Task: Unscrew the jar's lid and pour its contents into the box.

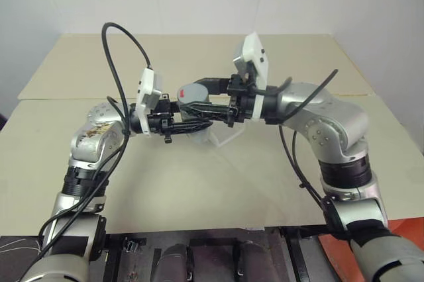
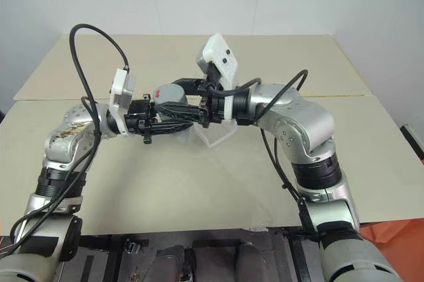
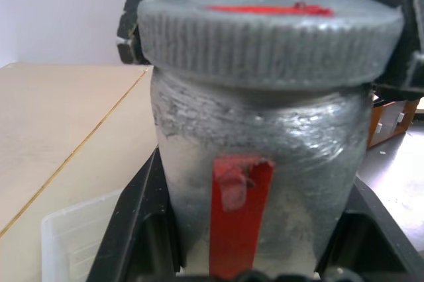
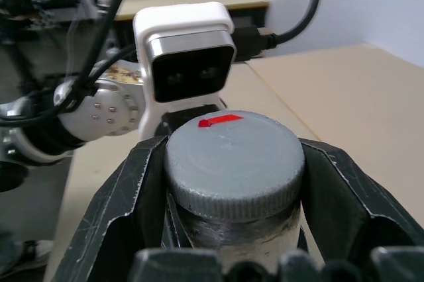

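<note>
The jar (image 3: 278, 156), silvery with a red strip on its side, is held in the air over the middle of the table. My left gripper (image 1: 199, 120) is shut on the jar's body, one finger on each side. The ribbed grey lid (image 4: 232, 163) with a red mark sits on the jar. My right gripper (image 1: 211, 91) is shut on that lid, its fingers (image 4: 126, 196) pressed against the rim. The contents are hidden inside the jar. The clear box (image 1: 223, 138) lies on the table just below both grippers.
The beige table (image 1: 199, 189) is made of boards with a seam (image 1: 66, 98) running across it. Its front edge (image 1: 199, 229) is close to me. An orange object (image 1: 405, 230) stands off the table at the lower right.
</note>
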